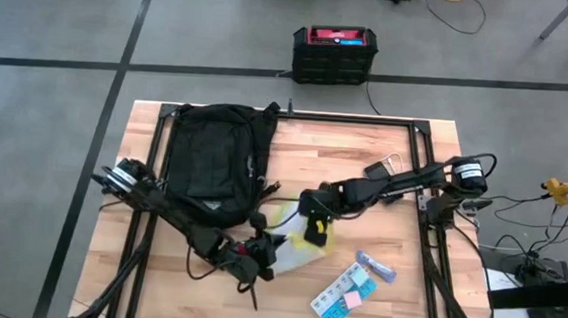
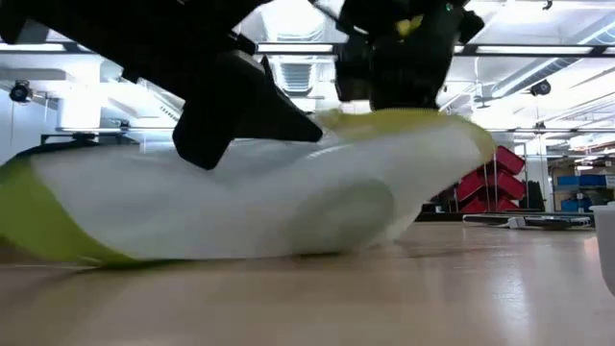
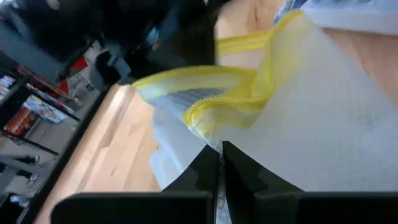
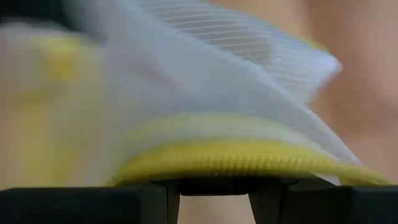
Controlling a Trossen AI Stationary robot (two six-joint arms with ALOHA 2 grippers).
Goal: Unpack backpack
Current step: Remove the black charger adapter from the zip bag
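Note:
The black backpack (image 1: 208,164) lies flat at the table's far left, and no gripper touches it. Near the table's middle front, a white mesh pouch with yellow trim (image 1: 296,248) is held by both grippers. Its underside rests on the wood (image 2: 288,252). My left gripper (image 1: 262,254) is shut on the pouch's left side. My right gripper (image 1: 314,231) is shut on its yellow top edge. My left gripper pinches the pouch's white mesh (image 3: 231,138) just below the yellow-trimmed edge, between its two fingers. It comes slanting from the table's left. One layer or several, I cannot tell. My right gripper has the pouch's yellow-trimmed edge (image 4: 214,163) between its fingers, coming from above. In the low view that edge (image 2: 413,120) is raised, while the pouch's bottom stays on the table.
To the right of the pouch lie a blue-and-white blister pack (image 1: 342,295) and a small tube (image 1: 375,267). A black clip-like item (image 1: 382,169) lies farther back. A black-and-red box (image 1: 335,52) stands on the floor beyond the table.

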